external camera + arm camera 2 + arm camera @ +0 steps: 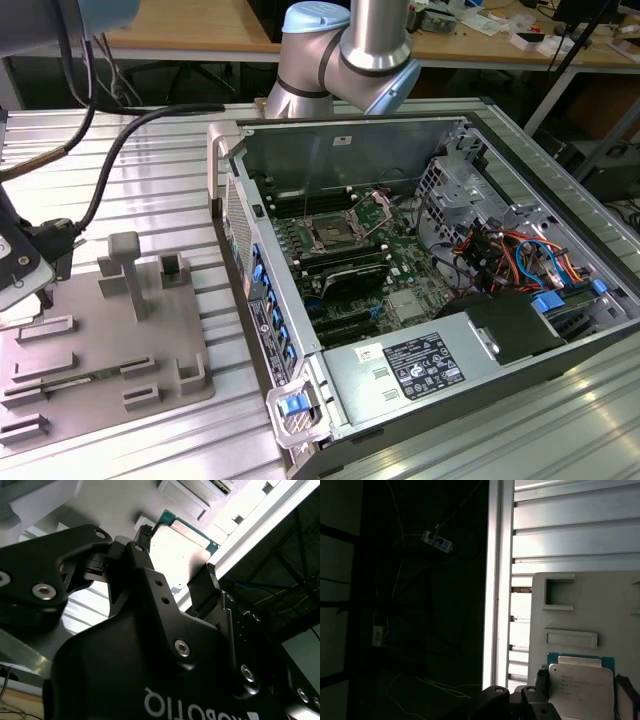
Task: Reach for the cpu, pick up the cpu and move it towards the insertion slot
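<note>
Tray on exterior view's left, computer case on its right, insertion slot inside case, cpu over tray.

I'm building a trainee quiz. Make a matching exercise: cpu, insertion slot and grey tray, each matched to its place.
Things:
1. cpu
2. insertion slot
3. grey tray

Places:
A. on the board inside the open computer case
B. flat on the slatted table
C. at the claw, close to the tray

Pairs: 1-C, 2-A, 3-B

The exterior view looks down on the computer case and tray; both wrist views sit close behind my gripper, sharing the cpu.
</note>
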{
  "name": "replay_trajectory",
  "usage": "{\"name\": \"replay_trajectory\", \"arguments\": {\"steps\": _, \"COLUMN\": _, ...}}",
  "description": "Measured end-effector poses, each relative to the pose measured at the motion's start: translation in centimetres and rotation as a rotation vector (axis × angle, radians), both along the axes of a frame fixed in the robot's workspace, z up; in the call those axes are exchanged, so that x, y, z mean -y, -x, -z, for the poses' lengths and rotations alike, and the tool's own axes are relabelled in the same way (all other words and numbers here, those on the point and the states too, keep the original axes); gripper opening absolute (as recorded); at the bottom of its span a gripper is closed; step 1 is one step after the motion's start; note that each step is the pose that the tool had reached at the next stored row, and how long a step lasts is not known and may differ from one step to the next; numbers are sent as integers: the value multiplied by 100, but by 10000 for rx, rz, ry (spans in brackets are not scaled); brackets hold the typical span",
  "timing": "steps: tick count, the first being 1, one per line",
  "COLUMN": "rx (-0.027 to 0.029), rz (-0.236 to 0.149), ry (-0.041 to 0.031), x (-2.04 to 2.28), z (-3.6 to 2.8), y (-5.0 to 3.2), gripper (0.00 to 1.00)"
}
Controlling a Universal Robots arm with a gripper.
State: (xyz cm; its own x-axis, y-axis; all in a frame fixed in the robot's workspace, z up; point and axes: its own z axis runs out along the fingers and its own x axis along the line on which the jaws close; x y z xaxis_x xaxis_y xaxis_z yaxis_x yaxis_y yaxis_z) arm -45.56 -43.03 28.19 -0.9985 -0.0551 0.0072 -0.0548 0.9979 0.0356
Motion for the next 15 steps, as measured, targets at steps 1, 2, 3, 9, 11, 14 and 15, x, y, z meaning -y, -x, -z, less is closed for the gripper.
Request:
{"name": "replay_trajectory", "arguments": {"steps": 1, "rx": 1, "rz": 1, "ry": 0, "x": 0, "z": -12, "y": 0, "gripper": 55}}
{"name": "replay_trajectory", "arguments": {"steps": 2, "rx": 1, "rz": 0, "ry": 0, "x": 0, "z": -25, "y": 0, "gripper": 55}}
{"name": "replay_trajectory", "arguments": {"steps": 3, "rx": 1, "rz": 0, "ry": 0, "x": 0, "z": -37, "y": 0, "gripper": 55}}
{"name": "replay_trajectory", "arguments": {"steps": 9, "rx": 0, "rz": 0, "ry": -1, "x": 0, "z": -114, "y": 0, "gripper": 55}}
{"name": "replay_trajectory", "arguments": {"steps": 11, "rx": 0, "rz": 0, "ry": -1, "x": 0, "z": -144, "y": 0, "gripper": 55}}
{"name": "replay_trajectory", "arguments": {"steps": 14, "rx": 1, "rz": 0, "ry": -1, "x": 0, "z": -181, "y": 0, "gripper": 55}}
{"name": "replay_trajectory", "arguments": {"steps": 15, "rx": 0, "rz": 1, "ry": -1, "x": 0, "z": -193, "y": 0, "gripper": 55}}
